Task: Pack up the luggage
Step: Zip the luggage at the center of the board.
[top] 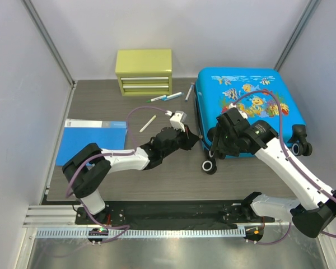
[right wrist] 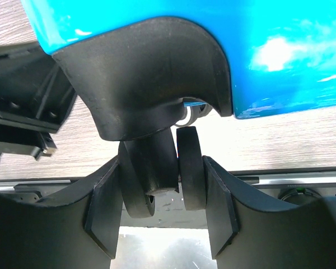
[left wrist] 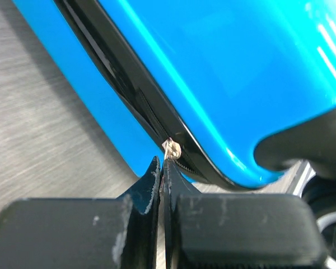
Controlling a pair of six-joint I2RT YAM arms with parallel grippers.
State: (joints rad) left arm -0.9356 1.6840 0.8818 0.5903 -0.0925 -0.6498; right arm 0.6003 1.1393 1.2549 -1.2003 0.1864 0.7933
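Note:
The luggage (top: 249, 109) is a bright-blue fish-print suitcase that lies closed and flat on the right of the table. My left gripper (top: 194, 137) is at its near left corner. In the left wrist view the left gripper (left wrist: 163, 168) is shut on the small metal zipper pull (left wrist: 172, 149) on the black zipper line of the blue shell (left wrist: 224, 67). My right gripper (top: 215, 151) reaches over the suitcase's near edge. In the right wrist view the right gripper (right wrist: 162, 193) is shut on a black twin wheel (right wrist: 157, 179) under the wheel housing (right wrist: 151, 73).
A yellow-green drawer box (top: 144, 72) stands at the back. A flat blue folder (top: 92, 141) lies at the left. Pens (top: 163, 97) and a white stick (top: 148, 123) lie between them. Two more wheels (top: 302, 147) stick out at the suitcase's right.

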